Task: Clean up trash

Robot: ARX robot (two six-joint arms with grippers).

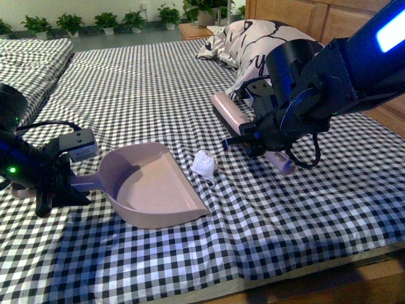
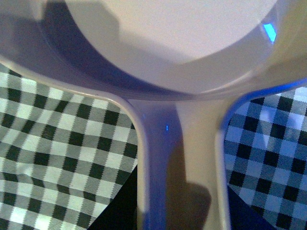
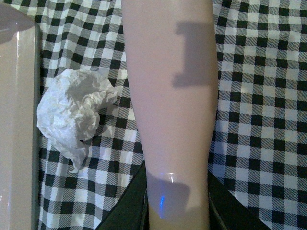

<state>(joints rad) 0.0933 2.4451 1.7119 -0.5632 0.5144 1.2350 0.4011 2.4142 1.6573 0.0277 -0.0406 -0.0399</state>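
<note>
The trash [image 1: 204, 163] is a small crumpled white wad lying on the checkered bedsheet, just off the open lip of the pale pink dustpan [image 1: 152, 187]. My left gripper [image 1: 71, 183] is shut on the dustpan's handle [image 2: 177, 158], and the pan rests on the sheet. On the trash's other side, my right gripper [image 1: 256, 136] is shut on the pink brush [image 1: 231, 114], held low over the bed. In the right wrist view the brush handle [image 3: 170, 96] runs beside the trash [image 3: 74, 110], with the dustpan's edge [image 3: 17, 120] close behind the wad.
A white black-patterned pillow [image 1: 253, 38] lies at the back against the wooden headboard [image 1: 304, 16]. A folded checkered blanket [image 1: 31, 57] sits at the far left. The bed's front edge [image 1: 304, 278] runs along the bottom right.
</note>
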